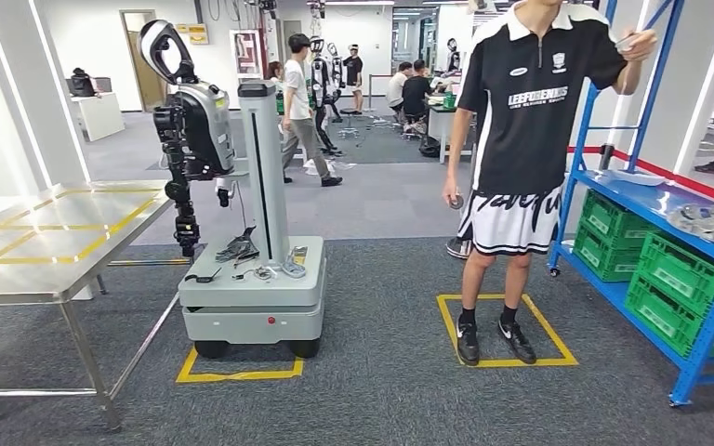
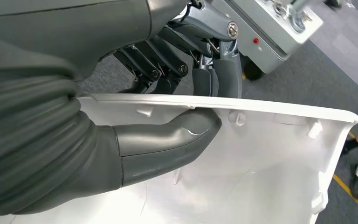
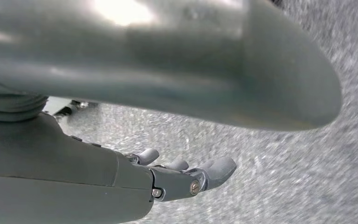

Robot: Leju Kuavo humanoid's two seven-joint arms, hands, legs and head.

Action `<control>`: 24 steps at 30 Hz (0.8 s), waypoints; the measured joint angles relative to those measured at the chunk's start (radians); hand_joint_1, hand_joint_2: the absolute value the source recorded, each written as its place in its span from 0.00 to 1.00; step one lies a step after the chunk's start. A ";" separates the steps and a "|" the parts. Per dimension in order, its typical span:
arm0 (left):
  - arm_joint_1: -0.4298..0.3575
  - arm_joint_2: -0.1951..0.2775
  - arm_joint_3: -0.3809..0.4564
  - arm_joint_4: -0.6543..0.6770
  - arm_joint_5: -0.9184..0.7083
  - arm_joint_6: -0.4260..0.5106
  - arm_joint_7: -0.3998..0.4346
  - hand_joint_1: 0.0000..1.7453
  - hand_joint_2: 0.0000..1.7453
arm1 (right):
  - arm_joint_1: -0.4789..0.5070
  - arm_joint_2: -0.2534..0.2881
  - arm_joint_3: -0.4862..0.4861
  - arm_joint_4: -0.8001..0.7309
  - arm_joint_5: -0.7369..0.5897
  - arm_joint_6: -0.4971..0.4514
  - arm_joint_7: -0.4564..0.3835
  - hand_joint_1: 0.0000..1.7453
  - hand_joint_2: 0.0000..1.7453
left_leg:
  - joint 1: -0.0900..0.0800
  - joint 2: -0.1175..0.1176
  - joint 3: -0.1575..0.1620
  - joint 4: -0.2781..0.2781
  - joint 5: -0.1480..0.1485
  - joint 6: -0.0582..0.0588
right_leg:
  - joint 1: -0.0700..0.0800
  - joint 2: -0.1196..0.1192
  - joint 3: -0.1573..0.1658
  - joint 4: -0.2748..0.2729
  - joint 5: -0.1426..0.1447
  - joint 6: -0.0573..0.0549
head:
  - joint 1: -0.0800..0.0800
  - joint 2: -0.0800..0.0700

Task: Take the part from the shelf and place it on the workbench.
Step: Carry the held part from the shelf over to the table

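Note:
In the left wrist view my left hand (image 2: pixel 168 140) grips a white moulded plastic part (image 2: pixel 265 163). The thumb lies on the part's inner face and the dark fingers (image 2: pixel 209 77) reach over its edge from behind. My right hand (image 3: pixel 172 179) hangs above grey carpet, fingers stretched out, holding nothing. In the head view the steel workbench (image 1: pixel 46 251), marked with yellow tape, stands at the left. The blue shelf (image 1: pixel 646 197) stands at the right, with silvery parts (image 1: pixel 711 223) lying on it.
A grey wheeled robot base (image 1: pixel 251 293) with a column and arm stands in a yellow floor square beside the workbench. A person (image 1: pixel 521 139) stands in another yellow square by the shelf, one hand raised to its post. Green crates (image 1: pixel 679 279) fill the lower shelf. People stand far behind.

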 joint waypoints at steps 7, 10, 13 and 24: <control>-0.044 -0.001 -0.012 0.030 0.002 -0.015 -0.022 1.00 1.00 | -0.004 -0.003 -0.006 -0.002 -0.003 0.002 -0.015 0.00 0.00 | 0.004 0.053 0.096 -0.193 0.081 0.031 | 0.001 -0.064 0.008 0.033 -0.031 0.047 | 0.000 0.000; -0.050 -0.001 -0.016 0.032 0.002 -0.015 -0.027 1.00 1.00 | -0.006 -0.002 -0.009 -0.002 -0.003 0.002 -0.015 0.00 0.00 | 0.005 0.017 0.090 -0.195 0.087 0.049 | -0.007 0.006 -0.024 0.111 -0.086 0.057 | 0.001 0.000; -0.055 -0.001 -0.020 0.035 0.001 -0.015 -0.030 1.00 1.00 | 0.000 -0.002 -0.013 -0.002 -0.004 0.002 -0.011 0.00 0.00 | -0.002 -0.023 0.085 -0.195 0.090 0.059 | -0.003 0.057 -0.120 0.296 -0.159 0.051 | 0.001 0.000; -0.052 0.001 -0.025 0.038 -0.002 -0.007 -0.037 1.00 1.00 | -0.002 0.002 -0.018 -0.004 -0.006 0.011 -0.003 0.00 0.00 | -0.018 -0.112 0.061 -0.183 0.092 0.031 | 0.014 0.096 -0.029 0.035 0.000 -0.002 | 0.000 0.000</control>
